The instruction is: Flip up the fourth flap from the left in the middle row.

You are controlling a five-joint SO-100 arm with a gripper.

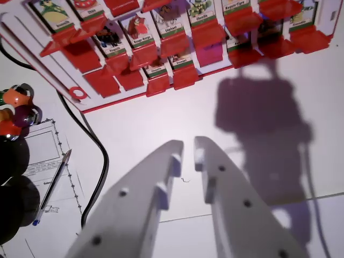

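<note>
End effector slightly apart over bare table, well short of board's edge

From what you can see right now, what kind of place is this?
Probably a desk or hobby worktable: a red flip-up board game lies on a white surface beside a pen on printed paper and a black cable.

A desk or work table in a home or office, white table top, printed paper with a blue pen on it, black cable, red game board with picture cards
</note>
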